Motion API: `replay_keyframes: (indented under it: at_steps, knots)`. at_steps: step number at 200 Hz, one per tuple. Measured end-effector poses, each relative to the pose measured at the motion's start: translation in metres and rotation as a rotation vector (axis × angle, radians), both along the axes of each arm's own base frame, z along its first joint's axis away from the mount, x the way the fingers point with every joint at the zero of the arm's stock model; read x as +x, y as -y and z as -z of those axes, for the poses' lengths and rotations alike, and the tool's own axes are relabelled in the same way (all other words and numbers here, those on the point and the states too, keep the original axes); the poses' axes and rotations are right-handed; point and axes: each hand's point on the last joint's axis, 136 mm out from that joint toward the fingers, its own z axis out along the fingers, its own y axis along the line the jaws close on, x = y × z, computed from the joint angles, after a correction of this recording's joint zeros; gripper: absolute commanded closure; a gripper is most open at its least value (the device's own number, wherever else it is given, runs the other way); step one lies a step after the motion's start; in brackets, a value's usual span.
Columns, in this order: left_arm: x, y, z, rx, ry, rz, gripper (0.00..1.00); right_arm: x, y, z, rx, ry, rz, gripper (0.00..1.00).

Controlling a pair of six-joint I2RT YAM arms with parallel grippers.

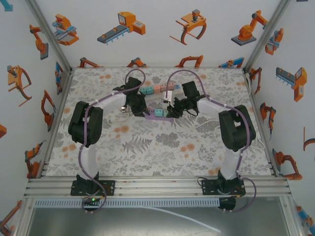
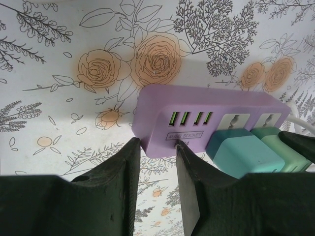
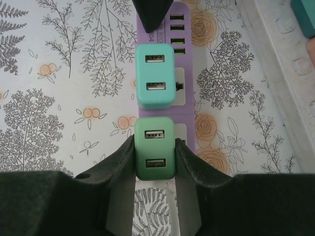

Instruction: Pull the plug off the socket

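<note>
Right wrist: the green plug [image 3: 154, 153] is clamped by the right gripper [image 3: 155, 145], lower centre. The strip [image 2: 197, 103] is pinched by the left gripper [image 2: 156, 144].

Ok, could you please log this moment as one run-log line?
left jaws: shut on purple power strip | right jaws: shut on green plug | green plug: in socket | teal plug: in socket

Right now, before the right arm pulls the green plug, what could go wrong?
The left gripper pinches only the end edge of the strip, far from the green plug, so the strip may lift or swing with the pull. The right gripper holds that plug by its sides and could slip off. A tilted pull might bump the teal plug beside it.
</note>
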Motion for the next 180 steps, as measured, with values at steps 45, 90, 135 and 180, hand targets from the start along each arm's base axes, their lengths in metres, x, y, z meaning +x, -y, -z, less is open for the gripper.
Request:
replay_keyframes:
  at_steps: [45, 90, 135, 180]
  knots:
    - [-0.001, -0.002, 0.001, 0.001, -0.003, -0.019, 0.65, -0.001, 0.0, -0.001, 0.004, -0.005, -0.003, 0.83]
    - [-0.001, -0.004, 0.001, 0.009, -0.005, -0.034, 0.67, 0.0, 0.002, -0.007, 0.046, -0.022, -0.006, 0.84]
    - [0.0, -0.005, 0.0, 0.023, 0.004, -0.041, 0.67, 0.001, 0.001, -0.027, 0.097, 0.012, -0.017, 0.85]
    - [0.0, -0.005, -0.001, 0.024, 0.006, -0.042, 0.66, 0.001, 0.001, -0.027, 0.103, 0.021, -0.019, 0.86]
